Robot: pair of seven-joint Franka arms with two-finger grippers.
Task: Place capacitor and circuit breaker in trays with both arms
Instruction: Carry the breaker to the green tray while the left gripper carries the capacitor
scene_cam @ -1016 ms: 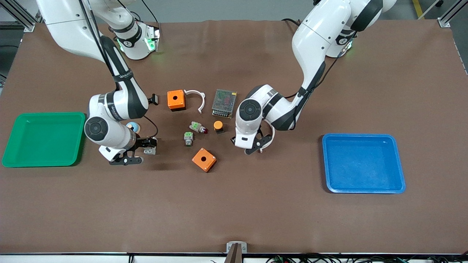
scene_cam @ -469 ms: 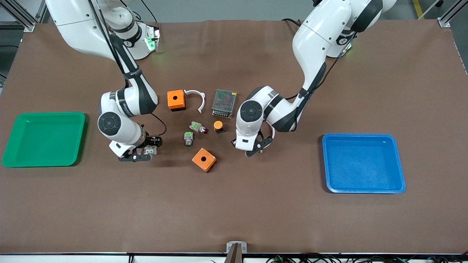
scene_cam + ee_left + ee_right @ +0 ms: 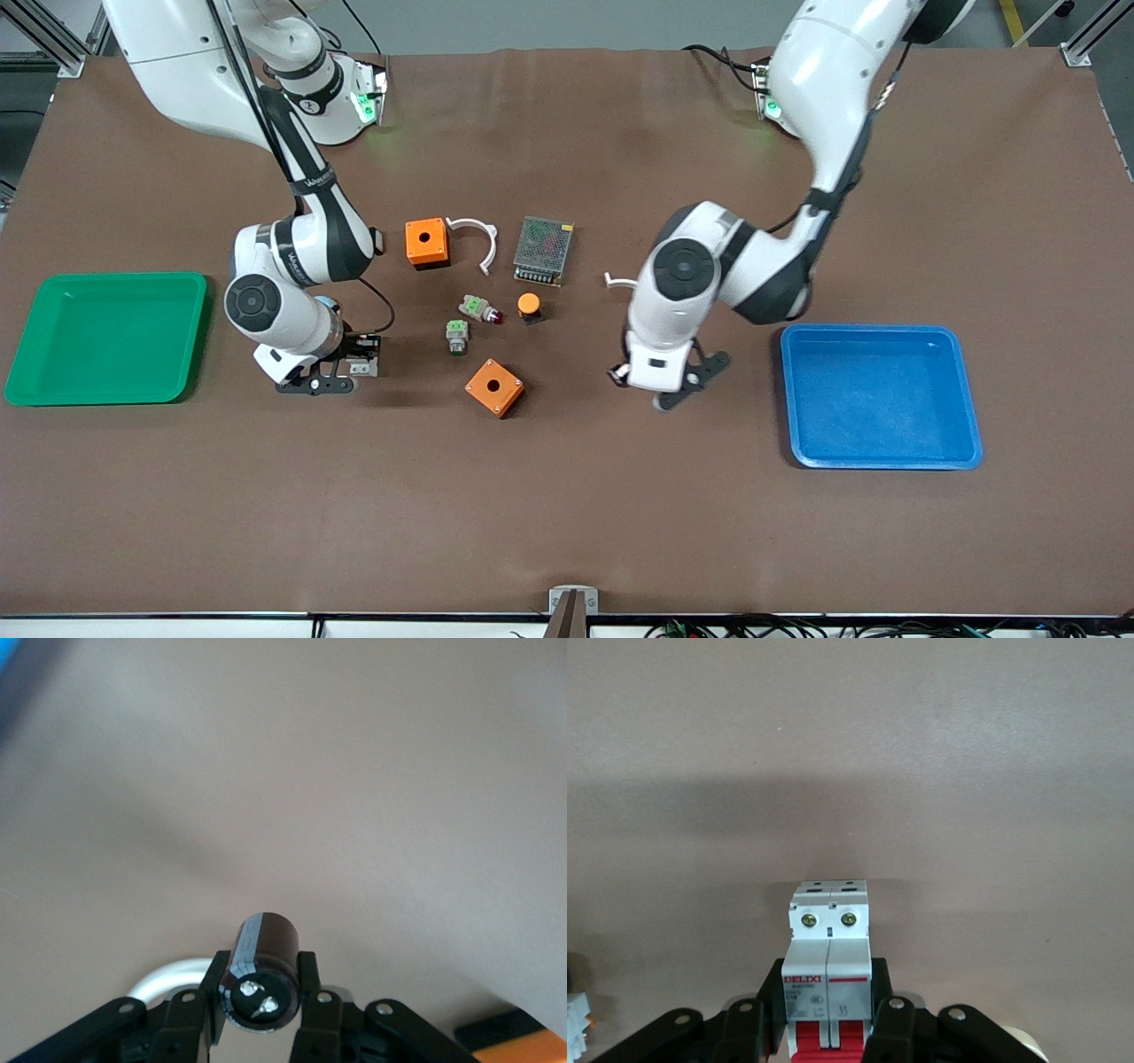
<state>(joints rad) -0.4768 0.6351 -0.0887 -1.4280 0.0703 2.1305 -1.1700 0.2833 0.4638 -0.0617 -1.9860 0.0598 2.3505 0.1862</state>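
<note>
My left gripper [image 3: 671,387] is shut on the capacitor [image 3: 263,967], a small dark cylinder with two silver terminals. It holds it over bare table between the nearer orange box and the blue tray [image 3: 971,447]. In the front view the capacitor is hidden by the hand. My right gripper [image 3: 353,365] is shut on the circuit breaker [image 3: 360,366], a light-grey block with red toggles [image 3: 829,948]. It holds it low over the table between the green tray [image 3: 197,337] and the small green-topped parts.
In the middle of the table lie two orange boxes [image 3: 427,242] [image 3: 494,387], a white clip [image 3: 479,241], a meshed power supply [image 3: 543,251], an orange-capped button [image 3: 529,306] and two green-topped parts [image 3: 456,336] [image 3: 478,308]. Another white clip [image 3: 614,282] shows beside the left arm.
My left arm has swung from the middle of the table toward the blue tray with the capacitor in it. My right gripper has shifted only slightly and has closed on the circuit breaker.
</note>
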